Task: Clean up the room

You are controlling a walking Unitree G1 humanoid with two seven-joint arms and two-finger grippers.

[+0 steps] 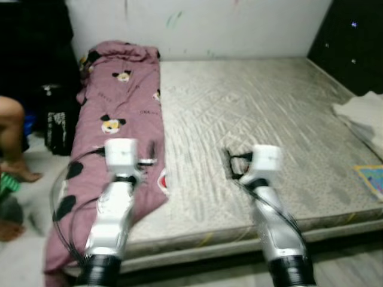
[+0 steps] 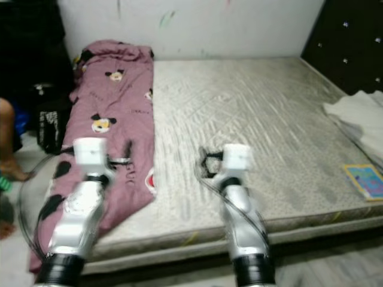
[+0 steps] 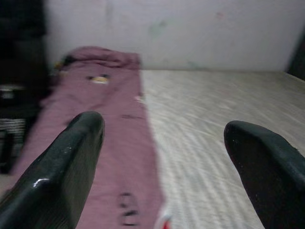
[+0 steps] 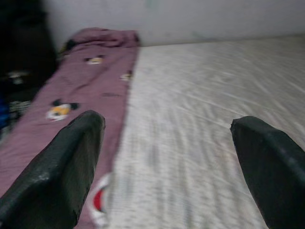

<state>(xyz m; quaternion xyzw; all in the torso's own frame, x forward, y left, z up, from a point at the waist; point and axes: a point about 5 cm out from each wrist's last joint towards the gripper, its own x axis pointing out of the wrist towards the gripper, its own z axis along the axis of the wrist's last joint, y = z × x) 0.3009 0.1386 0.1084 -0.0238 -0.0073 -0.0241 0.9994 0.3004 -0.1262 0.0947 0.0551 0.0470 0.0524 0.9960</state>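
Both grippers, left [image 1: 151,156] and right [image 1: 230,165], jaws wide and empty, hover over the blanket and the bare mattress [image 1: 251,119] beside it, respectively.

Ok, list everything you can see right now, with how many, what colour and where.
Pink cartoon-print blanket: one, pink, along the mattress's left edge, hanging off the near corner.
Grey quilted mattress: one, grey, before the robot, against the white wall.
White folded cloth: one, white, mattress's right edge.
Colourful flat book: one, blue and yellow, near right corner of the mattress.
Black bags: dark, on the floor left of the mattress; number unclear.
Person's legs: far left, on the floor.
Left gripper: open, over the blanket.
Right gripper: open, over the mattress.
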